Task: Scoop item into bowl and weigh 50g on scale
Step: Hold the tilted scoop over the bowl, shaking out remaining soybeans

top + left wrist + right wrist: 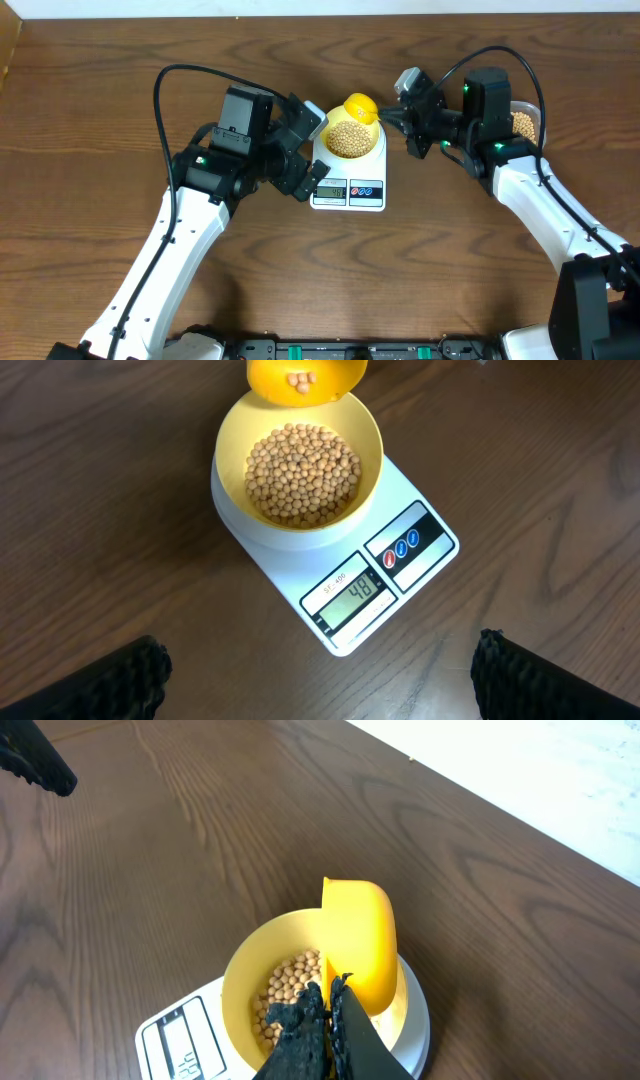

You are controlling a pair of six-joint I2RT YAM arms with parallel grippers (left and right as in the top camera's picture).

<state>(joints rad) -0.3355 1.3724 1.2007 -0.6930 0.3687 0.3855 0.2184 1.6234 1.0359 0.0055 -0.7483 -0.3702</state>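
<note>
Closed on the yellow scoop (365, 935), the right gripper (330, 995) should be tipping soybeans (303, 472) singly into the bowl (372, 455), while the left gripper (320, 675) is hanging wide open and empty.

Left gripper (325, 680) hangs, fingers (130, 678) spread wide — right gripper (327, 1000), arm stretched in opposite, is clamped tight on a yellow scoop (365, 945) rising just beyond its fingertips.

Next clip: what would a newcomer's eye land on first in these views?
The pale yellow bowl, holding a bed of tan beans, sits on the white scale at the table's centre, and the display reads 48. Over the bowl's far rim, the right hand is shut on a bright yellow scoop with a few beans in it.
</note>
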